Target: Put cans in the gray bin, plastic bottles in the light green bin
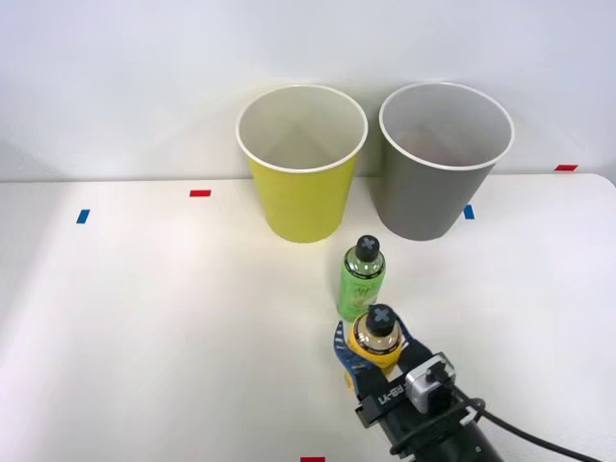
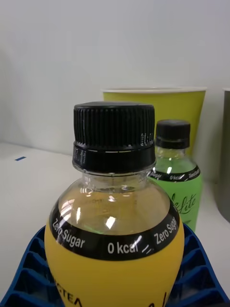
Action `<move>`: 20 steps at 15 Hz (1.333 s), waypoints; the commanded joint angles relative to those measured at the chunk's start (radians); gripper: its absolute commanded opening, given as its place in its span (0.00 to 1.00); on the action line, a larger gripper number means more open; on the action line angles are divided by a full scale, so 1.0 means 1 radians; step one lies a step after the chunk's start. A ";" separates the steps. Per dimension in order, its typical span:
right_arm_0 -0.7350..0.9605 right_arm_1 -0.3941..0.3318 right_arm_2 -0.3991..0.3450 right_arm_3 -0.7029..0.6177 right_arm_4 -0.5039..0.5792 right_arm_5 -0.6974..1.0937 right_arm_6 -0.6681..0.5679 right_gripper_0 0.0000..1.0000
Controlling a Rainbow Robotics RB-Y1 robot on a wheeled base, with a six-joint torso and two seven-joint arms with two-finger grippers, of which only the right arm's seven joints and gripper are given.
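fingers (image 1: pixel 371 356): gripping yellow bottle (image 2: pixel 115 230) | label: "Zero Sugar", "0 kcal" | green bottle (image 2: pixel 176 187): just beyond

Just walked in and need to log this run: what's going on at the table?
The robot's right gripper has its blue fingers on both sides of the yellow bottle, which is held upright above the table. The green bottle stands just beyond it, untouched. Behind them, the light green bin and the gray bin stand side by side. Nothing shows inside either bin, so no sorting is done yet.
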 commanded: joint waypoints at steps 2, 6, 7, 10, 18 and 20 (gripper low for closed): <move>0.081 -0.030 -0.062 -0.145 -0.039 0.069 -0.017 0.00; 0.087 -0.058 -0.071 -0.283 -0.137 0.103 -0.020 0.00; 0.089 -0.056 -0.097 -0.321 -0.156 0.149 -0.020 0.00; 0.027 -0.027 -0.150 -0.378 -0.217 0.236 -0.020 0.00; -0.306 0.189 -0.269 -0.363 -0.286 0.482 -0.066 0.00; -0.413 0.251 -0.288 -0.280 -0.324 0.482 -0.066 0.00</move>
